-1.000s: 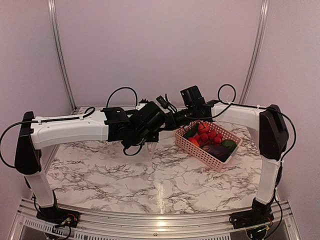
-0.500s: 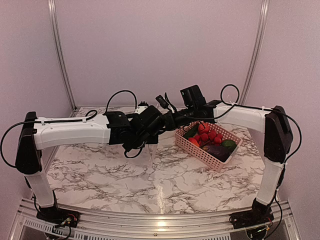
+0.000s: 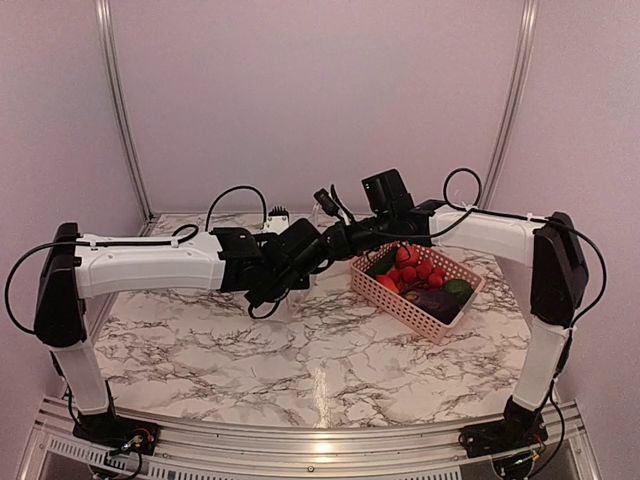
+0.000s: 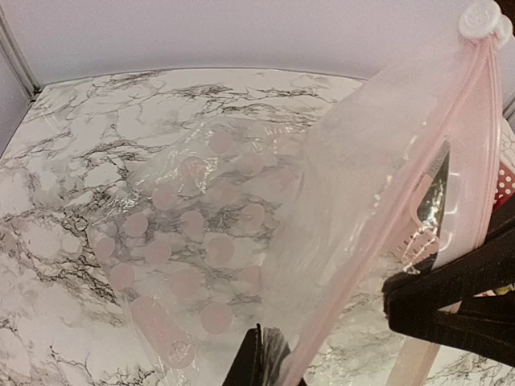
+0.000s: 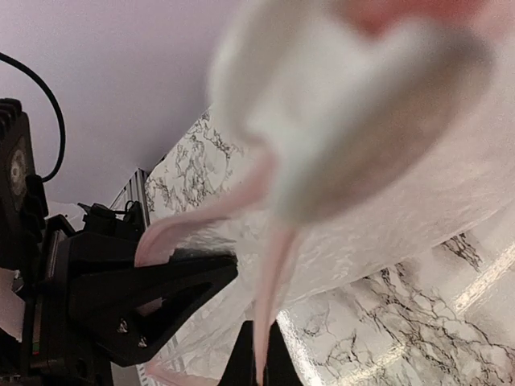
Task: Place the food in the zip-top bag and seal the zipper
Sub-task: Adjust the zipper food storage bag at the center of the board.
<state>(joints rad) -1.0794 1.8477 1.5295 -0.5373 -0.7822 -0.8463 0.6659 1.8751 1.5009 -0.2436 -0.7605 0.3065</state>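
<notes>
The clear zip-top bag (image 4: 241, 209), printed with pink dots, hangs between my two grippers above the marble table. Its pink zipper (image 4: 451, 137) runs up to a white slider (image 4: 481, 18). My left gripper (image 4: 265, 342) is shut on the bag's mouth edge at the low end. My right gripper (image 5: 261, 346) is shut on the zipper strip (image 5: 278, 265) just below the blurred slider (image 5: 346, 104). In the top view both grippers, left (image 3: 315, 262) and right (image 3: 340, 240), meet left of the basket. The food, red fruits (image 3: 415, 265), eggplant (image 3: 432, 300), cucumber (image 3: 382, 263) and a green piece (image 3: 458, 290), lies in the basket.
The pink perforated basket (image 3: 395, 300) stands at the right of the marble table (image 3: 300, 360), close beside the grippers. Purple walls and metal posts close in the back and sides.
Both grippers have stayed nearly in place with the bag, and the bag hangs less far below them in the top view.
</notes>
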